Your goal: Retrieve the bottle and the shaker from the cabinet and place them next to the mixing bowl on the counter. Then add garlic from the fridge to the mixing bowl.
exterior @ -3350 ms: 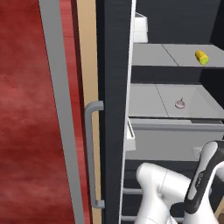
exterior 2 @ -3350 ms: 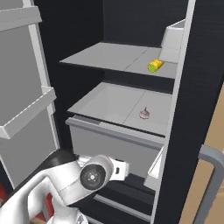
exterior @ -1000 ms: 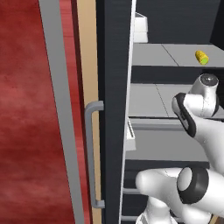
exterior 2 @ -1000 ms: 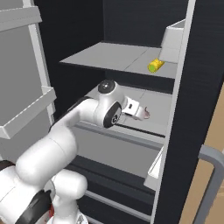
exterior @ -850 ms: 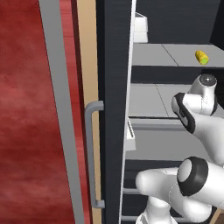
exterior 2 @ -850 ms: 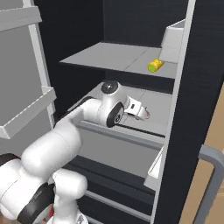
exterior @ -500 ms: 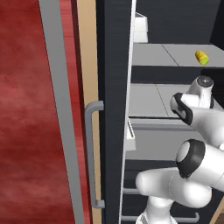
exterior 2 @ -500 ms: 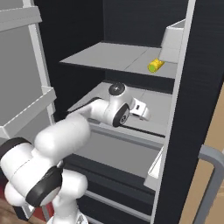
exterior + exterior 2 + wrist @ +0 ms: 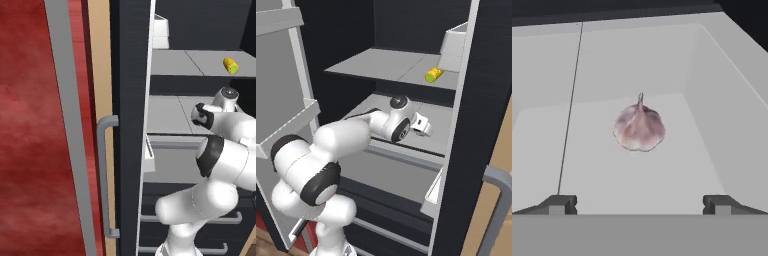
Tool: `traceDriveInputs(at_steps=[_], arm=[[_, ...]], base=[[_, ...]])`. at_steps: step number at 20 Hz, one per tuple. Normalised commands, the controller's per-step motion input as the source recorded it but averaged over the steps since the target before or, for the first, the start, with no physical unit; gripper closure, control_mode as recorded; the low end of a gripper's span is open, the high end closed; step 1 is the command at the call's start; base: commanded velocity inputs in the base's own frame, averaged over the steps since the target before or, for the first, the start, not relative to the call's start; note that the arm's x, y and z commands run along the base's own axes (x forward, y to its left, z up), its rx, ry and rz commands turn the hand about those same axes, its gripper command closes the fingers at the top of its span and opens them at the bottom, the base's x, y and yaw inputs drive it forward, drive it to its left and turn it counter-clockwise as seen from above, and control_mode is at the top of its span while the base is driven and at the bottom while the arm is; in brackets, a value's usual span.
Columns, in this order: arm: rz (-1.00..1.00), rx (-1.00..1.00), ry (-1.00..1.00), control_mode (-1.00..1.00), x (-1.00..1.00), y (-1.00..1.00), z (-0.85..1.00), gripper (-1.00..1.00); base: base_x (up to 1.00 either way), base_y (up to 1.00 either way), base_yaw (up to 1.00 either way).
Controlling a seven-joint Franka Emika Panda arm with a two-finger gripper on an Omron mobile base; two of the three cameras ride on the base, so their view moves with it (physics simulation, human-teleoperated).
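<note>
My end effector [image 9: 639,204] is spread wide and holds nothing; in the hand view its two dark tips stand far apart at the bottom. The garlic [image 9: 639,129] lies dead ahead along my approach line, centred between the two tips and still apart from them, with bare pale shelf [image 9: 597,170] between us. It sits on that middle shelf inside the fridge [image 9: 476,130], around the middle of the shelf's depth, with the side wall close on one flank.

The bulb is squat and round, and its thin stem points upward, so what I face is the broad, lobed body. Its width runs across my finger line and looks comfortably narrower than my spread, so I judge that a straight push forward should put a tip on either side without any roll of the wrist.

From the right base view my hand [image 9: 421,125] reaches over that same shelf, below the shelf that carries a small yellow item [image 9: 432,75].
</note>
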Motion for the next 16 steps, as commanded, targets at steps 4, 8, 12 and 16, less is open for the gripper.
traceDriveInputs(at_steps=[4,8,12,16], arm=[[0.00,0.00,0.04,-1.00,0.40,-0.04,-0.24,-1.00],[0.00,0.00,0.01,-1.00,0.41,-0.09,-0.25,-1.00],[0.00,0.00,0.00,-1.00,0.39,-0.16,-0.23,-1.00],[0.00,0.00,0.00,-1.00,0.41,-0.18,-0.20,-1.00]], base=[[0.00,0.00,0.00],[0.00,0.00,0.00],[0.00,0.00,0.00],[0.00,0.00,0.00]])
